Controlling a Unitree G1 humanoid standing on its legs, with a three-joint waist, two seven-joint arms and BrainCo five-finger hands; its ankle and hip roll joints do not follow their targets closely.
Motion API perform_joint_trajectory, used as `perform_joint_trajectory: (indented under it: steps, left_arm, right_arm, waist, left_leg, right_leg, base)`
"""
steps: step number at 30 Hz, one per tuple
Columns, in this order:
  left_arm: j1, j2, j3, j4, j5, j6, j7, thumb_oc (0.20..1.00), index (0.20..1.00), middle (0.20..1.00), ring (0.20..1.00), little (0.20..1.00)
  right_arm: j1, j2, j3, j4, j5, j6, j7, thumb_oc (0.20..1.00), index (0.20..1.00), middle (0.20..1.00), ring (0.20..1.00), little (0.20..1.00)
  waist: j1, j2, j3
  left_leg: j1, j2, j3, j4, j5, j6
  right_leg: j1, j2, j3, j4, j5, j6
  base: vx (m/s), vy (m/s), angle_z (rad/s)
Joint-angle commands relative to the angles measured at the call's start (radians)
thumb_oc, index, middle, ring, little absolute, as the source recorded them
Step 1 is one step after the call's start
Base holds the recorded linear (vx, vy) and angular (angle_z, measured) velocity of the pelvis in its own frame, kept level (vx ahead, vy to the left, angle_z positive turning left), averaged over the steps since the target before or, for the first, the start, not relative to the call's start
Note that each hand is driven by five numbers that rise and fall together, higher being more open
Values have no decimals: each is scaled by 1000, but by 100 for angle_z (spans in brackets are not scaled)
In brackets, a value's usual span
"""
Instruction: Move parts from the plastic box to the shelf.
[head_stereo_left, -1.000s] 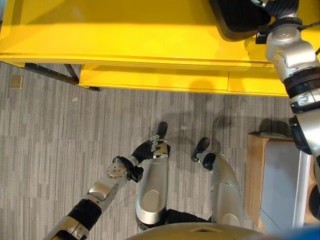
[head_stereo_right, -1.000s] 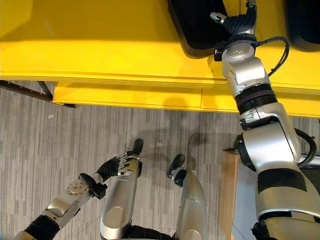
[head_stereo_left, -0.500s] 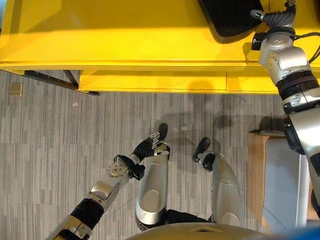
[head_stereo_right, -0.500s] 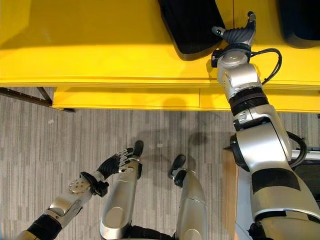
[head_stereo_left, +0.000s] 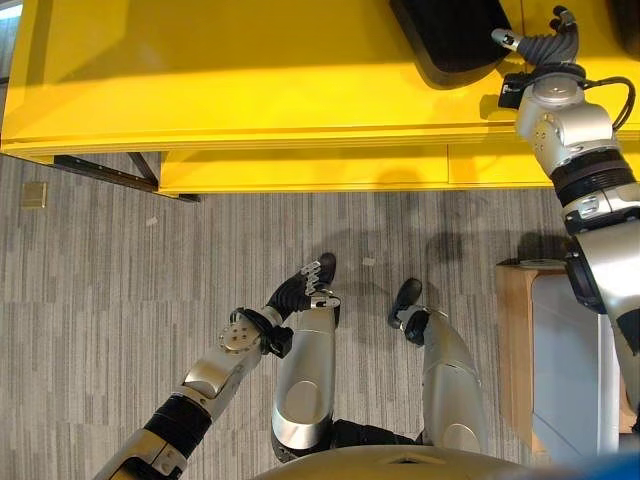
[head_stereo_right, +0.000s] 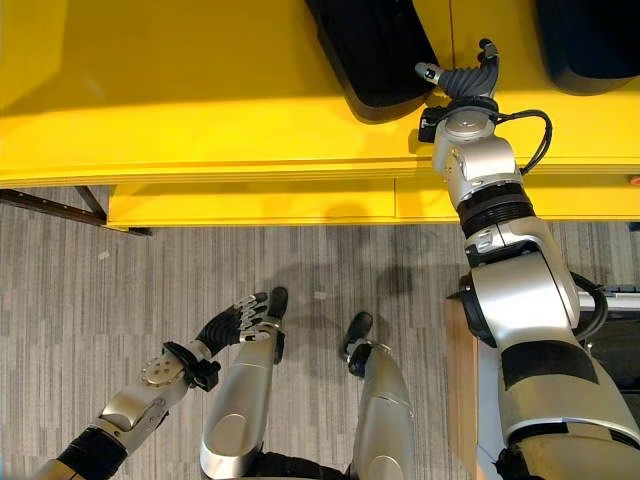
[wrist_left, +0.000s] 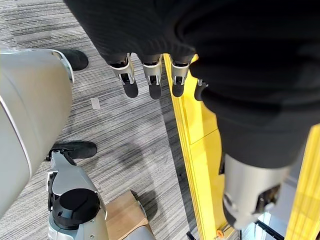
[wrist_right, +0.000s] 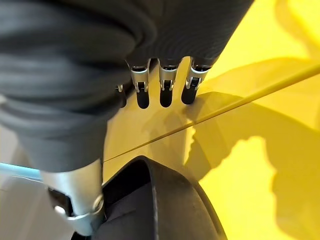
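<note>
Left eye view: right hand (head_stereo_left: 540, 42), fingers relaxed and holding nothing, over the yellow shelf (head_stereo_left: 250, 70) beside a black part (head_stereo_left: 450, 35) cut off at top. Left wrist view: left hand (wrist_left: 150, 75) spread above the floor

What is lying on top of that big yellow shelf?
On the yellow shelf lie two black parts: one beside the right hand, which hovers open above the shelf, and another at the far right. Both run past the picture's edge, so their far ends stay unseen.
</note>
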Motion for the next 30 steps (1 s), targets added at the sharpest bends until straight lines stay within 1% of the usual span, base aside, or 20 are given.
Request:
perform_joint_trajectory:
  steps: [1, 7, 11, 14, 19, 21, 24, 28, 30]
  left_arm:
    - [37, -17, -37, -60, -23, -25, 12, 1000, 1000, 1000, 1000, 1000]
    - [47, -21, -34, -59, -19, -34, 7, 1000, 1000, 1000, 1000, 1000]
    - [52, -21, -34, -63, -17, -35, 4, 1000, 1000, 1000, 1000, 1000]
    - [57, -23, -33, -62, -13, -38, 2, 1000, 1000, 1000, 1000, 1000]
    - [67, -23, -27, -77, -13, -36, 7, 1000, 1000, 1000, 1000, 1000]
    - [71, -26, -23, -76, -14, -42, 5, 1000, 1000, 1000, 1000, 1000]
    - [72, -33, -23, -70, -9, -47, 6, 1000, 1000, 1000, 1000, 1000]
    - [77, -35, -25, -67, -8, -56, 8, 1000, 1000, 1000, 1000, 1000]
    - [80, -40, -28, -62, -5, -62, 11, 1000, 1000, 1000, 1000, 1000]
  right_arm:
    - [75, -1, 0, -33, 40, -11, 62, 1000, 1000, 1000, 1000, 1000]
    - [104, 24, 13, -75, 45, -1, 113, 1000, 1000, 1000, 1000, 1000]
    - [116, 37, 11, -87, 21, -19, 162, 1000, 1000, 1000, 1000, 1000]
    - [136, 55, 19, -122, 36, -25, 182, 1000, 1000, 1000, 1000, 1000]
    - [182, 78, 26, -206, 24, -12, 212, 1000, 1000, 1000, 1000, 1000]
    - [213, 99, 35, -245, 23, 11, 230, 1000, 1000, 1000, 1000, 1000]
    - [245, 129, 50, -261, 16, 25, 249, 1000, 1000, 1000, 1000, 1000]
    - [272, 155, 56, -260, 29, 27, 278, 1000, 1000, 1000, 1000, 1000]
    - [289, 173, 64, -264, 54, 24, 259, 1000, 1000, 1000, 1000, 1000]
  waist:
    - [0, 38, -23]
    - [-1, 41, -23]
    - [0, 44, -23]
    - [-2, 45, -23]
    - [-10, 45, -23]
    - [-14, 46, -23]
    - [-17, 47, -23]
    - [-19, 50, -23]
    - [-19, 51, -23]
  left_leg:
    - [35, 33, 8, -116, 95, 17]
    - [53, 33, 13, -125, 97, 18]
    - [58, 31, 12, -125, 98, 18]
    - [65, 29, 14, -128, 99, 20]
    - [73, 29, 16, -129, 101, 21]
    - [78, 30, 19, -130, 102, 22]
    - [85, 32, 21, -134, 105, 23]
    - [93, 32, 22, -139, 109, 23]
    - [99, 31, 24, -143, 110, 22]
  right_leg:
    - [53, -6, 16, 101, -60, 79]
    - [66, -8, 17, 97, -59, 79]
    - [69, -12, 16, 101, -59, 80]
    - [72, -11, 17, 100, -59, 80]
    - [75, -11, 23, 101, -57, 81]
    - [77, -11, 26, 100, -55, 81]
    - [80, -9, 29, 98, -53, 80]
    - [83, -10, 31, 99, -52, 81]
    - [89, -11, 31, 95, -51, 81]
  base:
    - [5, 16, -4]
    - [2, 7, -2]
    - [0, 0, 0]
    - [0, 0, 0]
    - [0, 0, 0]
    - [0, 0, 0]
    - [0, 0, 0]
    - [0, 0, 0]
    - [-9, 18, -3]
